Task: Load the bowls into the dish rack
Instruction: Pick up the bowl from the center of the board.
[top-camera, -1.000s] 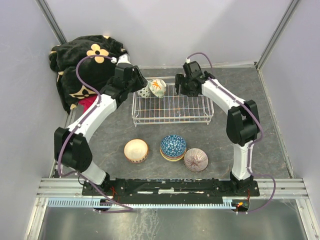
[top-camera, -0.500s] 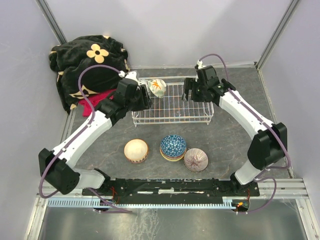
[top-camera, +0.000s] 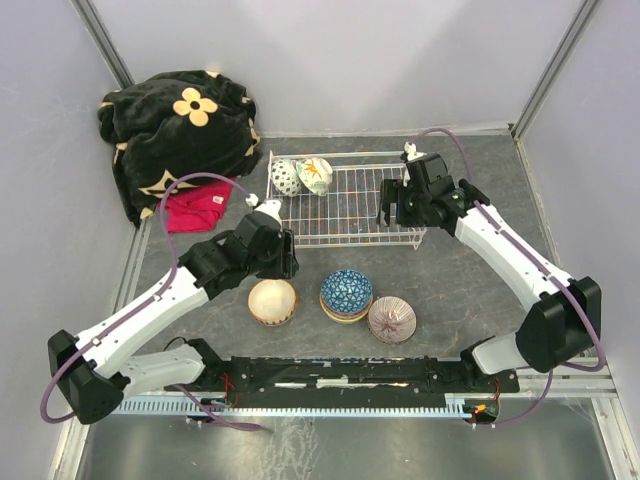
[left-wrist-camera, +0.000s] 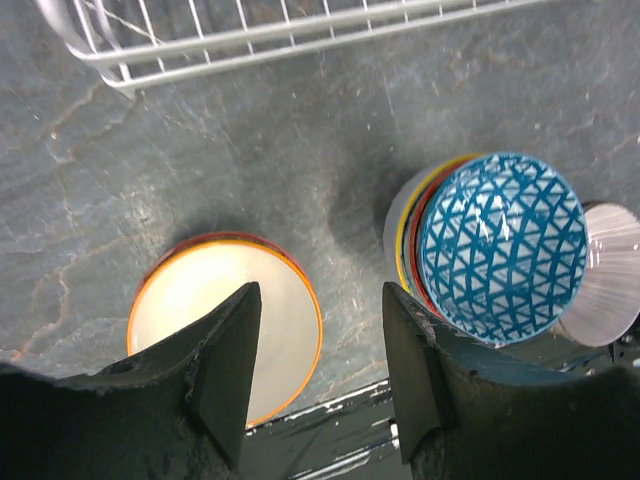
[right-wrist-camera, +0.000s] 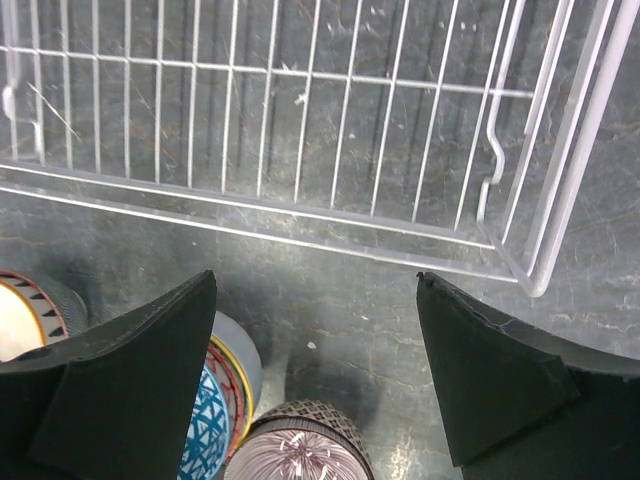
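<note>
As left gripper (left-wrist-camera: 320, 300) and right gripper (right-wrist-camera: 315, 285) are backing off the dish rack (top-camera: 345, 243) open and empty, left's lining up the 7 o'clock cream bowl (top-camera: 272, 300).

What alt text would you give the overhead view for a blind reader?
Two bowls lean in the wire rack's far-left corner; a cream bowl, a blue-topped stack and a pink bowl wait on the table before it. The left gripper and right gripper hang open, empty.

Bright even light, soft shadows, sharp focus
</note>
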